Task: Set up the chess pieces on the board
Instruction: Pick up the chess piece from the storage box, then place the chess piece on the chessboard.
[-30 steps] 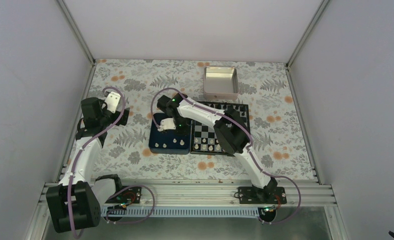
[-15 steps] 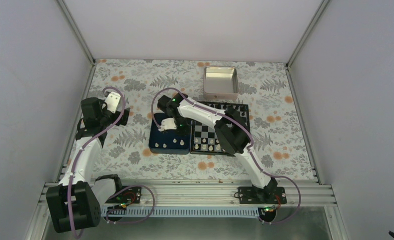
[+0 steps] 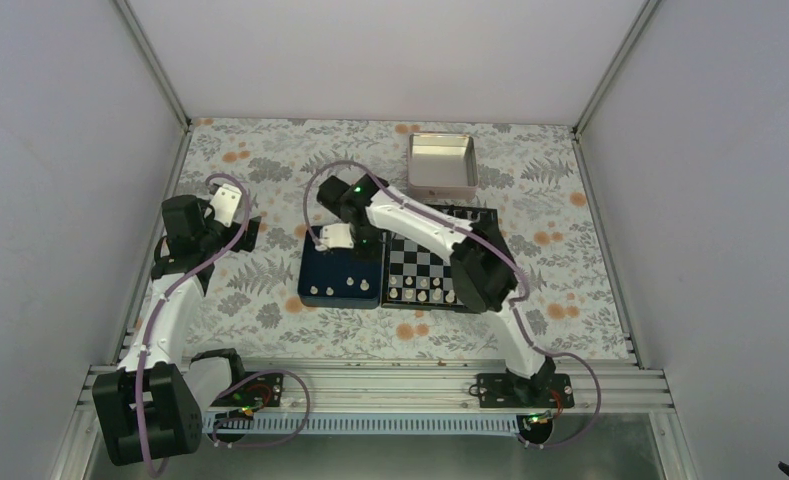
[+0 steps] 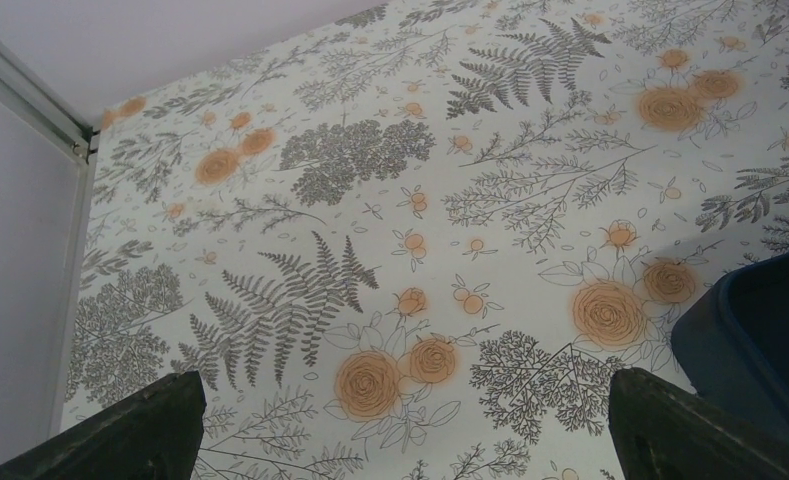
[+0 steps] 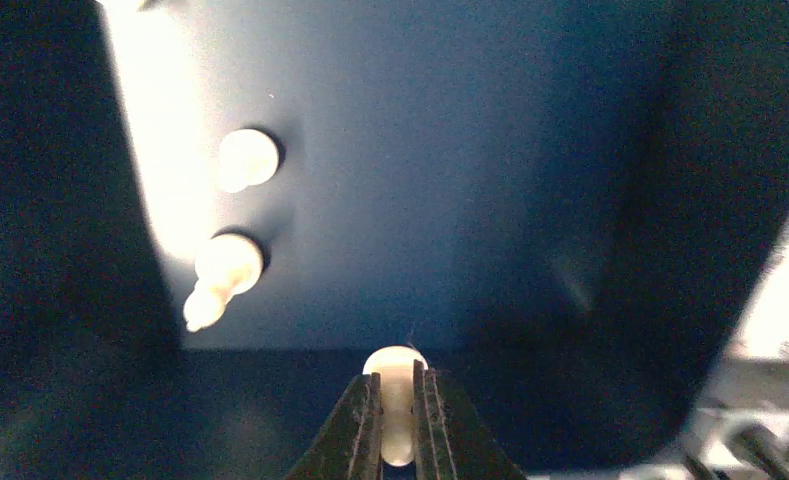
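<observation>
My right gripper [image 5: 396,400] is shut on a small cream chess piece [image 5: 395,385] and holds it above the dark blue tray [image 5: 430,180]. Two more cream pieces [image 5: 228,265] lie on the tray floor to its left. In the top view the right gripper [image 3: 335,238] hangs over the tray's far end [image 3: 315,272], with a few cream pieces [image 3: 340,291] along the tray's near edge. The chequered board [image 3: 432,262] lies right of the tray, with cream pieces [image 3: 422,295] on its near rows. My left gripper [image 4: 400,440] is open and empty over the floral cloth, far left [image 3: 232,215].
A silver metal tin [image 3: 442,165] stands behind the board. The blue tray's corner [image 4: 760,340] shows at the right of the left wrist view. The right arm's forearm [image 3: 430,235] crosses over the board's far half. Frame rails line the table's sides.
My right gripper has risen with the cream piece in it. The left arm has not moved.
</observation>
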